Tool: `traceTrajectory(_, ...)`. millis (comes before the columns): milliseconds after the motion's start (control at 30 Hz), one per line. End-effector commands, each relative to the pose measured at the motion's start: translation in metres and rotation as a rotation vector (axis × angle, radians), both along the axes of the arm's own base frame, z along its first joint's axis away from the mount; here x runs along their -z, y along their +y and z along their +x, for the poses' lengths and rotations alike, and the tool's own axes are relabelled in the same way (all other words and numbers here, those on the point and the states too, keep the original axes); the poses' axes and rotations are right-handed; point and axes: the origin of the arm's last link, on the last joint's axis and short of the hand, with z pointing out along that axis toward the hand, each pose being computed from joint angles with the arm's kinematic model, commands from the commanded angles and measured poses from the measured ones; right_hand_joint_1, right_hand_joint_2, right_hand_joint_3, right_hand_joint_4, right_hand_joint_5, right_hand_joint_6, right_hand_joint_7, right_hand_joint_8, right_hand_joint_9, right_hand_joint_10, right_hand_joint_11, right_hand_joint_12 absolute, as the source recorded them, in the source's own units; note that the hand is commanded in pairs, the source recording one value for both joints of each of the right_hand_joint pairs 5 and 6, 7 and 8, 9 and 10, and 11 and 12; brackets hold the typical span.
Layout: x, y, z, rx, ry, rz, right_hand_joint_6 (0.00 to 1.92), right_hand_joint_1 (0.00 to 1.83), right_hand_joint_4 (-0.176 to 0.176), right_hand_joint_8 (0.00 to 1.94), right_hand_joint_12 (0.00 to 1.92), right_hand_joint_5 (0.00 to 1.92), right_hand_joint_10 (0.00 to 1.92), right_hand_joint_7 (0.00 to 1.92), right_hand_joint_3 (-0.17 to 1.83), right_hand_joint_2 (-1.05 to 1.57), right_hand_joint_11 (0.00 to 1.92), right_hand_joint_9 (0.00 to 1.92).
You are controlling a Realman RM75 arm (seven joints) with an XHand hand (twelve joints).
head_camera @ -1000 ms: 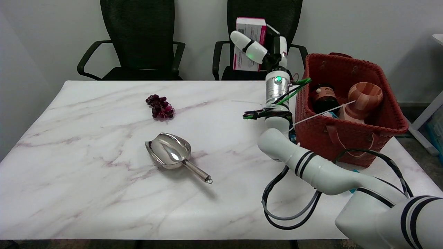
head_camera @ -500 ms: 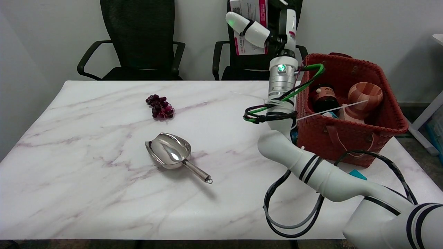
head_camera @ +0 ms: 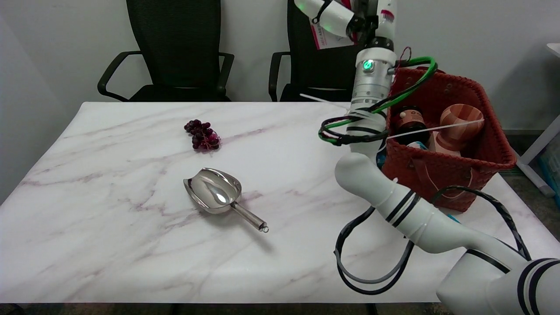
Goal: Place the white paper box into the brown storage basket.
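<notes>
Head view: the right hand was raised at the top edge of the frame, its fingers clamped on the white paper box. Only the box's lower corner was visible, tilted, with pink print; its long axis could not be determined. The box hung in the air, above and left of the brown storage basket. A metal scoop and a grape bunch lay on the marble table.
</notes>
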Motion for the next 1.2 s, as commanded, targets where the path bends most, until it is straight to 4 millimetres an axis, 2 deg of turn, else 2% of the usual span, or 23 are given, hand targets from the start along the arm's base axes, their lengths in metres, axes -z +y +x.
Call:
traceTrajectory(33,-0.040,0.017,0.056,0.070,0.158,-0.250,0.89,1.27,0.000,1.29,1.01,0.89,1.23,1.29,0.52,1.05,1.01,1.23)
traceTrajectory(333,-0.077,0.028,0.054,0.136,0.133,-0.385,0.90,1.27,0.000,1.29,0.99,0.90,1.22,1.29,0.55,0.99,0.99,1.22)
traceTrajectory(567,-0.114,0.034,0.047,0.226,0.097,-0.499,0.92,1.27,0.000,1.31,0.99,0.92,1.24,1.31,0.56,0.98,0.99,1.24)
traceTrajectory(867,-0.156,0.039,0.016,0.400,0.027,-0.541,0.90,1.28,0.000,1.31,0.99,0.90,1.25,1.31,0.57,0.96,0.99,1.25)
traceTrajectory(1000,-0.165,0.045,-0.005,0.458,0.019,-0.574,0.90,1.28,0.000,1.33,1.00,0.90,1.27,1.33,0.56,0.96,1.00,1.27)
traceTrajectory(1200,-0.176,0.053,-0.025,0.550,-0.001,-0.610,0.87,1.28,0.000,1.35,1.00,0.87,1.28,1.35,0.56,0.98,1.00,1.28)
